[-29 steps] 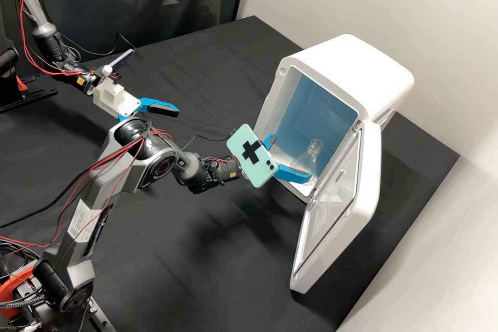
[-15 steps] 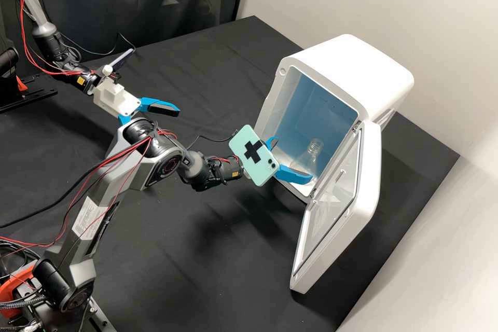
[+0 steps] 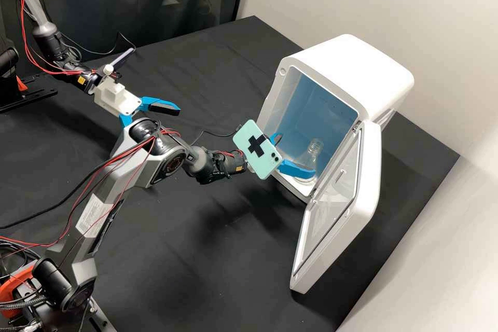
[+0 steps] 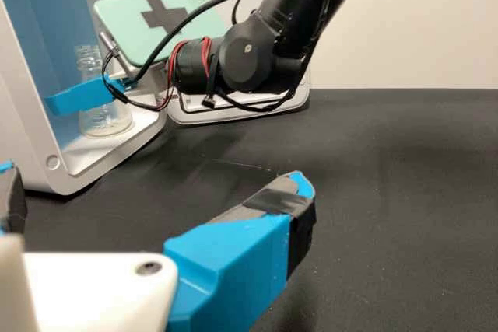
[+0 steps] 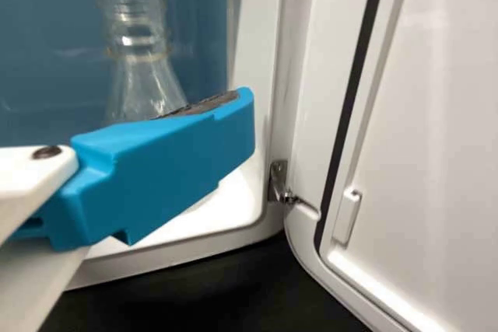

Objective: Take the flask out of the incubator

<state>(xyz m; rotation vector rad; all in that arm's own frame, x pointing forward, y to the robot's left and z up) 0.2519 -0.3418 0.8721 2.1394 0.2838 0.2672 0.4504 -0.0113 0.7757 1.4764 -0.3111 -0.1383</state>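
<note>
The white incubator (image 3: 353, 67) stands at the bench's right with its door (image 3: 337, 202) swung open. A clear glass flask (image 3: 313, 149) stands upright on the floor of its blue chamber. My right gripper (image 3: 291, 156) is open, its blue fingers (image 3: 296, 169) just inside the chamber mouth, short of the flask. In the right wrist view the flask (image 5: 140, 68) rises right behind one blue finger (image 5: 171, 153). My left gripper (image 3: 155, 112) hangs open over the bench's back left, holding nothing. The left wrist view looks past its own open gripper (image 4: 156, 192) to the flask (image 4: 97, 106).
The open door (image 5: 405, 153) stands close beside the right gripper, hinged at the chamber's edge. A mint-green plate with a black cross (image 3: 257, 149) rides on the right wrist. Red and black cables run along both arms. Bare black bench (image 3: 207, 249) lies in front.
The right gripper has moved forward into the chamber mouth, closer to the flask. The left arm has stayed put.
</note>
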